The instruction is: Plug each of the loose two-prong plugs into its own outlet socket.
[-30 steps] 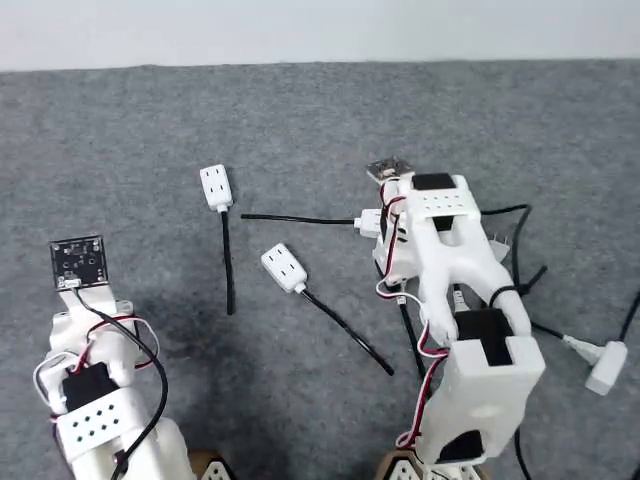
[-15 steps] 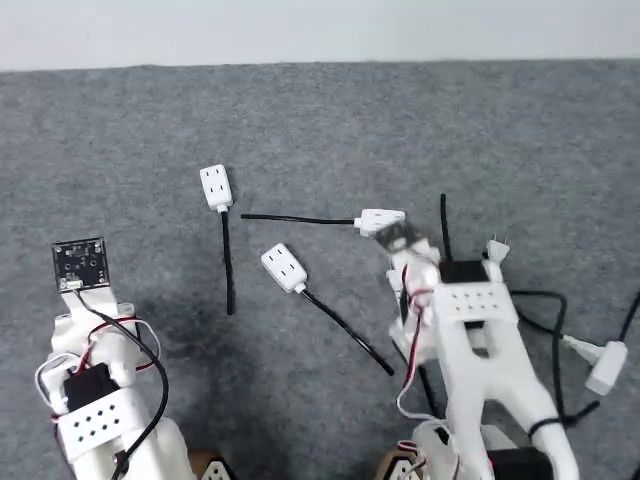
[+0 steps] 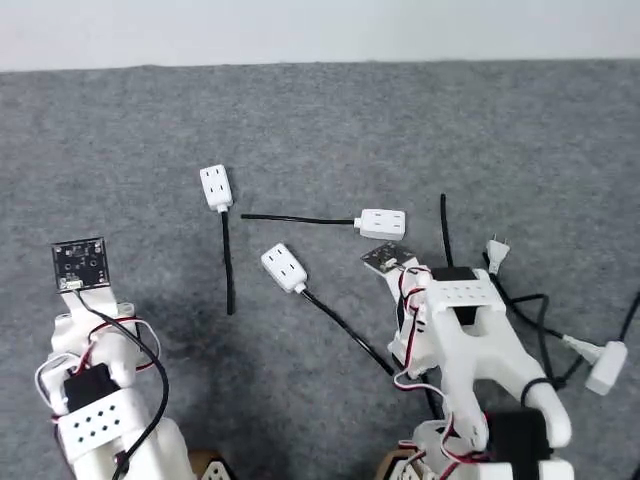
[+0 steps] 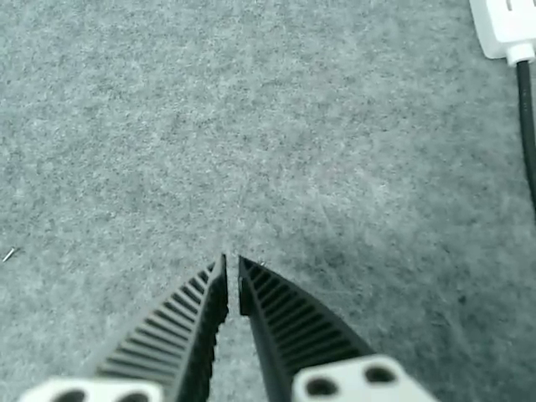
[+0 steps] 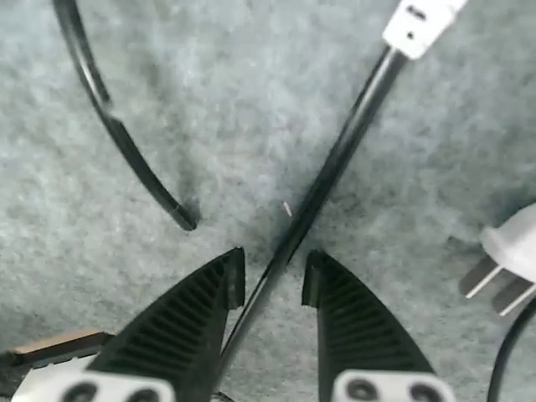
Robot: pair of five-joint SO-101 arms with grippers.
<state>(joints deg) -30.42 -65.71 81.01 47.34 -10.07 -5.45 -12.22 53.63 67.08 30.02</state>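
Black cord [image 5: 335,159] runs lengthwise btwn spread jaws of right gripper [image 5: 270,266]; two-prong plug [image 5: 509,247] just beside it; left gripper [image 4: 232,268] clenched, empty, far off.

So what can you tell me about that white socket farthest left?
The socket is a small white block, plastic by the look of it, lying flat on the gray mat with its slots facing up and nothing plugged in. A black cord leaves its near end, runs toward the arms and stops in a loose end. Nothing else touches it.

No legible text, label, number or sign anywhere.
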